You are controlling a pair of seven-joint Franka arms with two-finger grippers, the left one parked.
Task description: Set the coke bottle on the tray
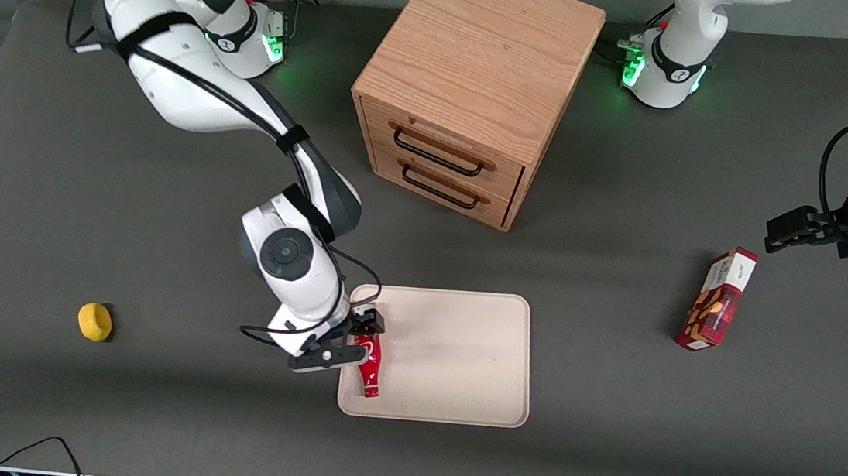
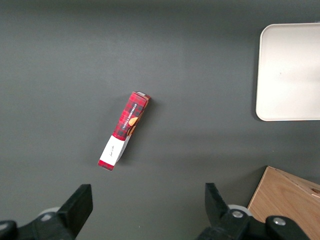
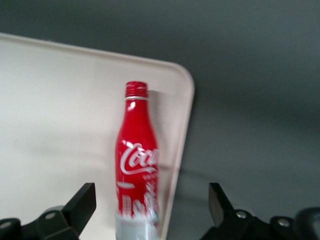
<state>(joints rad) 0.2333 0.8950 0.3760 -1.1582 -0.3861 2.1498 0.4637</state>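
Red "Coca" bottle (image 3: 137, 170), tool (image 3: 150, 205) spread.

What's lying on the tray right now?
Only the coke bottle, lying on its side along the tray edge nearest the working arm. The gripper is open over its base end, which it hides in the front view.

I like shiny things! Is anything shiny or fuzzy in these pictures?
Right wrist view: the coke bottle on the tray looks soft and fuzzy, a pale glint on its red body, between the open gripper fingers. Front view: green lights glow on the arm bases.
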